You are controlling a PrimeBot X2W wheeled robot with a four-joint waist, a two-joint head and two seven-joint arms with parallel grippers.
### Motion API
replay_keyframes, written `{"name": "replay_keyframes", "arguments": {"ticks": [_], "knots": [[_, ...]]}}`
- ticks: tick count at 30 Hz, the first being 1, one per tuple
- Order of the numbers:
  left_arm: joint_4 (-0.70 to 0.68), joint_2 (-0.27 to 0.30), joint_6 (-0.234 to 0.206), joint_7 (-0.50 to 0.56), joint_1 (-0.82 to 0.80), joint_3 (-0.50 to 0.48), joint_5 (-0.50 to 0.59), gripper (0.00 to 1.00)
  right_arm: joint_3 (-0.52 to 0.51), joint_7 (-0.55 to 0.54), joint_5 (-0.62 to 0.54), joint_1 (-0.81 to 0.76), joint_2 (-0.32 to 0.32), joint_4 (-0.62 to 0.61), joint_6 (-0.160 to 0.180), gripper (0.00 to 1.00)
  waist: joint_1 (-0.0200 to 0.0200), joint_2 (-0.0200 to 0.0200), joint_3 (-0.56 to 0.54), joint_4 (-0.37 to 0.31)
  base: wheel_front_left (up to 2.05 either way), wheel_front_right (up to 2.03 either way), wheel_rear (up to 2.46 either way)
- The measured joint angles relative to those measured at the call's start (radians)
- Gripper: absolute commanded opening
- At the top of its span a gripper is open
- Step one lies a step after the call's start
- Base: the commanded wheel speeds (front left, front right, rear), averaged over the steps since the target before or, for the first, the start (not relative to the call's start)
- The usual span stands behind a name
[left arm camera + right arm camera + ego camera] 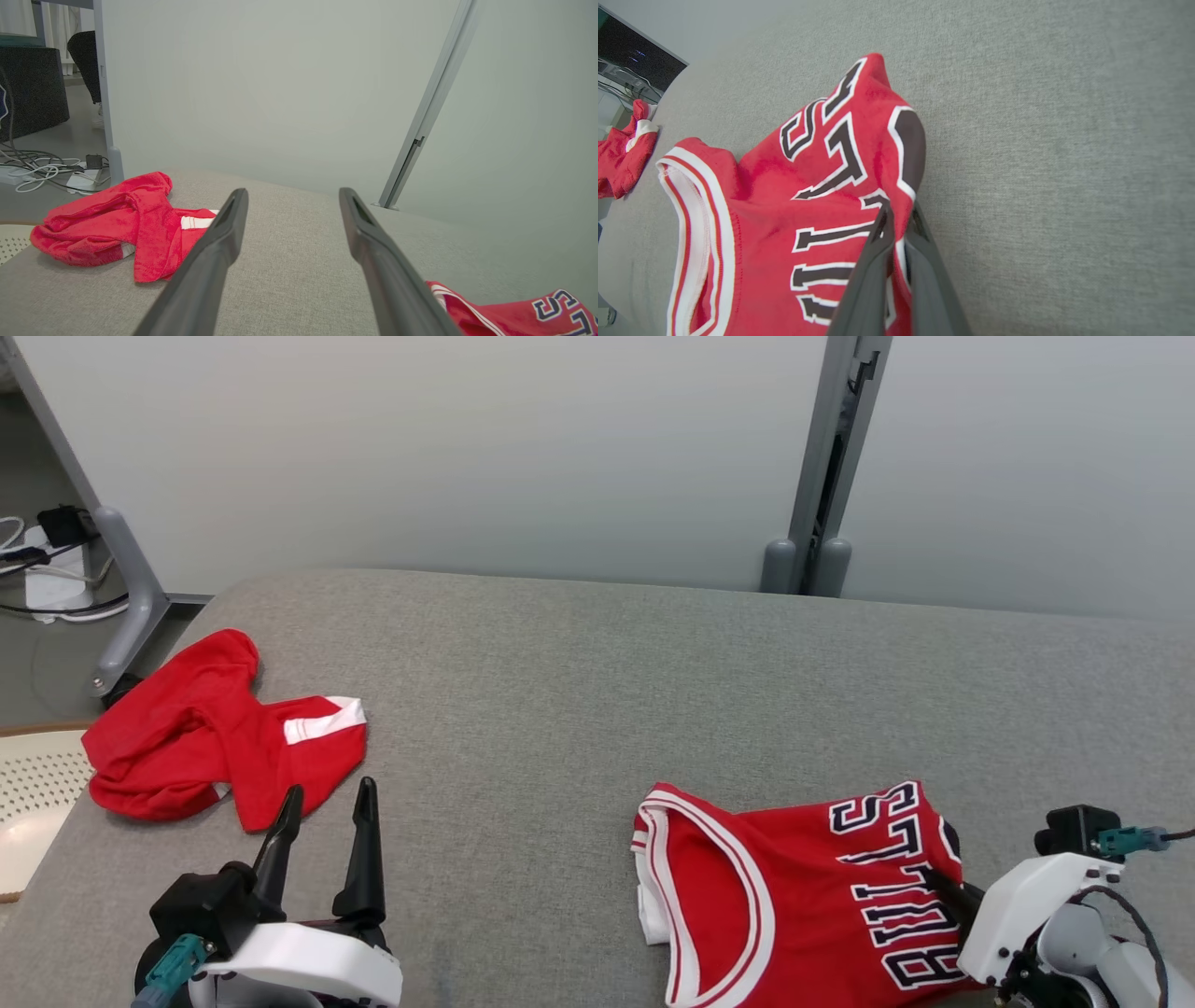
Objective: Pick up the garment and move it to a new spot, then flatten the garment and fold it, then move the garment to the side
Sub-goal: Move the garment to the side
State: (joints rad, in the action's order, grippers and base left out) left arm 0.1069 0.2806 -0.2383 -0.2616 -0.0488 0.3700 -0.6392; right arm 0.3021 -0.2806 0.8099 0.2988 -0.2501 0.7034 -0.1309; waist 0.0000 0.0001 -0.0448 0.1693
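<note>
The garment, a red jersey (pixel 794 896) with white trim and dark lettering, lies folded at the front right of the grey padded table (pixel 560 691). My right gripper (pixel 936 882) is shut on the jersey's right edge. In the right wrist view its two fingers pinch a fold of the jersey (pixel 808 177), and the gripper (pixel 899 212) holds cloth by the lettering. My left gripper (pixel 331 791) stands open at the front left with nothing between its fingers. In the left wrist view that gripper (pixel 293 193) points over bare table, with the jersey's corner (pixel 514 317) at the lower right.
A second red garment (pixel 205 728) with a white band lies crumpled at the table's left, just beyond my left gripper; it also appears crumpled (pixel 117 219) in the left wrist view. A white perforated basket (pixel 37 784) sits off the left edge. Cables (pixel 47 569) lie on the floor.
</note>
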Motion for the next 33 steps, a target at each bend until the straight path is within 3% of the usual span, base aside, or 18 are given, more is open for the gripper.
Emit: {"name": "replay_keyframes", "arguments": {"ticks": [10,22,28,33], "knots": [[-0.015,-0.029,0.024,0.005,-0.022,0.06,0.022,1.0,0.031,0.077,0.007,0.028,-0.1,-0.065,0.0,0.0,0.0,0.0,0.006,-0.1,0.0,0.0,0.0],[0.003,-0.074,0.051,0.026,-0.103,0.14,0.056,1.0,0.133,0.11,-0.009,0.175,-0.159,-0.105,0.0,0.0,0.0,0.0,0.055,-0.31,0.0,0.0,0.0],[-0.012,-0.059,0.053,0.057,-0.156,0.158,0.086,1.0,0.161,0.175,-0.004,0.311,-0.176,-0.07,0.0,0.0,0.0,0.0,0.138,-0.372,0.0,0.0,0.0],[-0.037,-0.036,0.052,0.088,-0.201,0.167,0.107,1.0,0.145,0.259,-0.002,0.43,-0.191,0.029,0.0,0.0,0.0,0.0,0.222,-0.406,0.0,0.0,0.0]]}}
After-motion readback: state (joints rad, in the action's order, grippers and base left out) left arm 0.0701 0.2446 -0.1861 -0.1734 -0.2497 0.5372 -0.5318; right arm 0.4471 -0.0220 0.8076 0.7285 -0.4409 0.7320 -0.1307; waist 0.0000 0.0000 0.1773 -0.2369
